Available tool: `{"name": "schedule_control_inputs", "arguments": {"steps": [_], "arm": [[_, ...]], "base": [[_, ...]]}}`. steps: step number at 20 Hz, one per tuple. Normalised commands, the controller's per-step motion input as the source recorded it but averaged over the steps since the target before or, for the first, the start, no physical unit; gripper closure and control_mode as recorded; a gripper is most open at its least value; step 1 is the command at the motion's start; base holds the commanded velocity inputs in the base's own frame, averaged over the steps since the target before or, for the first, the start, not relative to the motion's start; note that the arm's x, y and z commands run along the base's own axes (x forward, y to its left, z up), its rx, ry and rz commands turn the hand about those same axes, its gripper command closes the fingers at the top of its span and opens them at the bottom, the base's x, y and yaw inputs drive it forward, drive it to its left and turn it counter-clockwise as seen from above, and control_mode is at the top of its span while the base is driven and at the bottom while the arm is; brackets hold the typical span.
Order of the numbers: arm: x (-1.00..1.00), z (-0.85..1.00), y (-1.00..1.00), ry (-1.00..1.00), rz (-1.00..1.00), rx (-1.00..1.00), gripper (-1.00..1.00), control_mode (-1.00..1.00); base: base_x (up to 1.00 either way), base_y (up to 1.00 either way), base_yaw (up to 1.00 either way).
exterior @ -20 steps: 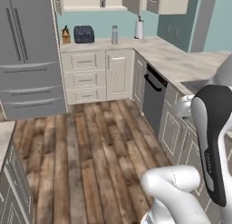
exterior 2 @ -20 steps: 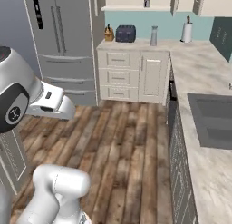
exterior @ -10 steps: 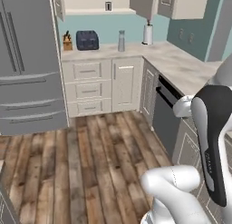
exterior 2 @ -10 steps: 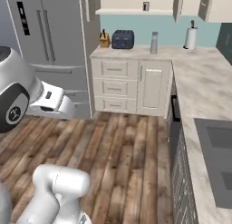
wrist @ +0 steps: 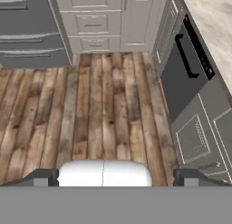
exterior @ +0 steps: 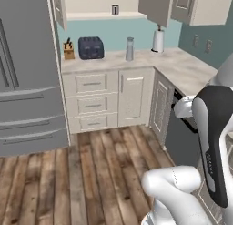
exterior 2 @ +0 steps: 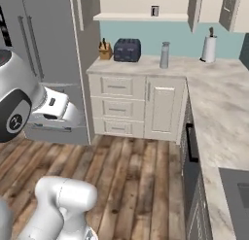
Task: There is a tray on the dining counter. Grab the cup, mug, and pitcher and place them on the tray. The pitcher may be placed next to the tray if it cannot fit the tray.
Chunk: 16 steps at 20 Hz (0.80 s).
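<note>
The pitcher [exterior: 130,48] [exterior 2: 165,55], tall, slim and grey with a silvery lid, stands upright on the back counter to the right of the toaster. My gripper [wrist: 116,177] hangs open above the wooden floor with nothing between its fingertips [wrist: 45,176], far from the pitcher. The dining counter [exterior 2: 219,112] runs along the right, and a corner of its grey sink [exterior 2: 238,200] shows at the lower right. The tray, the cup and the mug are out of view.
A dark toaster [exterior: 91,47] and a knife block [exterior: 68,50] stand on the back counter, with a paper towel roll [exterior: 158,40] in the corner. A grey fridge [exterior: 27,83] fills the left. A dark dishwasher front [wrist: 186,69] sits under the right counter. Open wooden floor [exterior: 100,169] lies ahead.
The whole picture has shifted: the base has driven, and the back counter and cabinets now look nearer and larger. The gripper stays open.
</note>
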Motion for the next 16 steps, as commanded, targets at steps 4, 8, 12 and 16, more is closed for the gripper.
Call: {"name": "schedule_control_inputs", "arguments": {"steps": [4,8,12,16], "arm": [[0.0,0.0,0.0,0.0,0.0,0.0,-1.0,1.0],[0.0,0.0,0.0,0.0,0.0,0.0,-1.0,1.0],[0.0,0.0,0.0,0.0,0.0,0.0,-1.0,1.0],[0.0,0.0,0.0,0.0,0.0,0.0,-1.0,1.0]], "base": [[1.0,0.0,0.0],[1.0,0.0,0.0],[1.0,0.0,0.0],[1.0,0.0,0.0]]}}
